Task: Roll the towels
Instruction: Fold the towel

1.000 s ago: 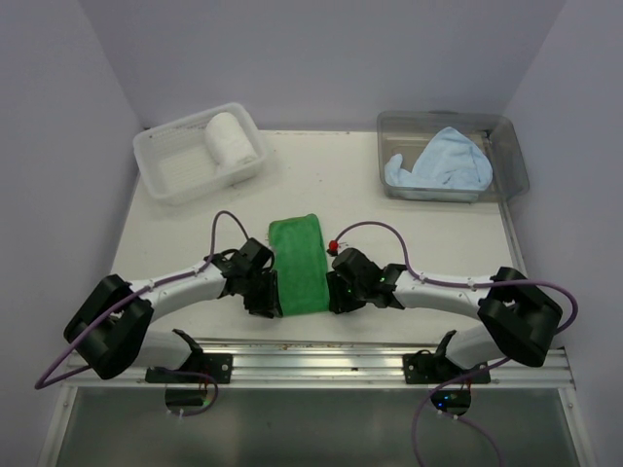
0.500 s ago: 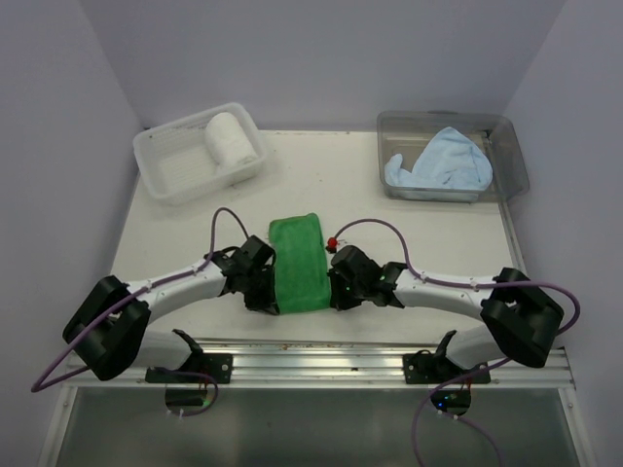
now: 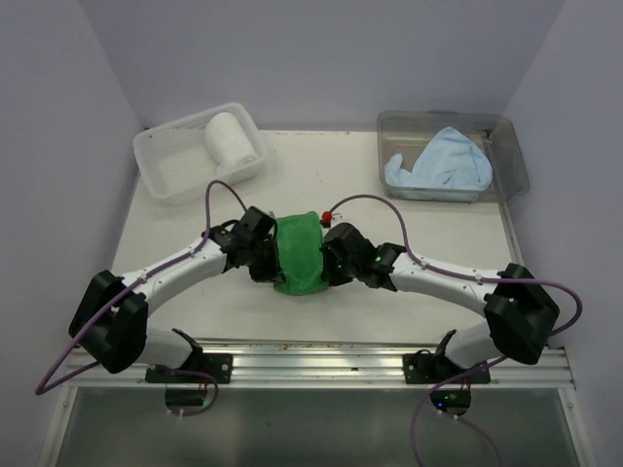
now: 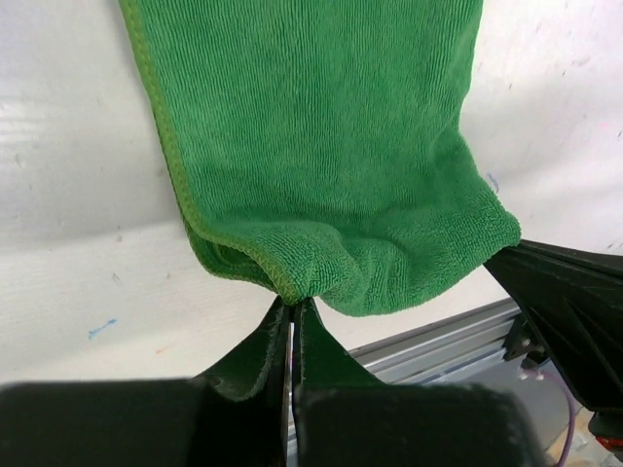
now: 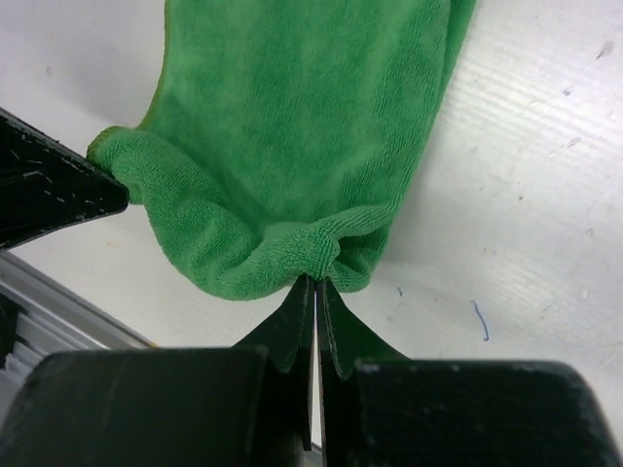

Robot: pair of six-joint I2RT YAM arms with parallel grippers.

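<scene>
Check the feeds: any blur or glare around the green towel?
Top external: even light, sharp, no glare. Left wrist: green towel pile crisp, left gripper body a dark blur at the bottom. Right wrist: same, right gripper base blurred.

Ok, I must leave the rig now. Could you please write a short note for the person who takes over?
Left end effector: shut on the near left corner of the green towel.
Right end effector: shut on its near right corner.
Green towel: mid table, near edge pinched and bunched, not rolled yet.
White towel: rolled, in the basket, far left. Done.
Blue towel: crumpled in the tub, far right.
To do: roll green, then blue.
</scene>
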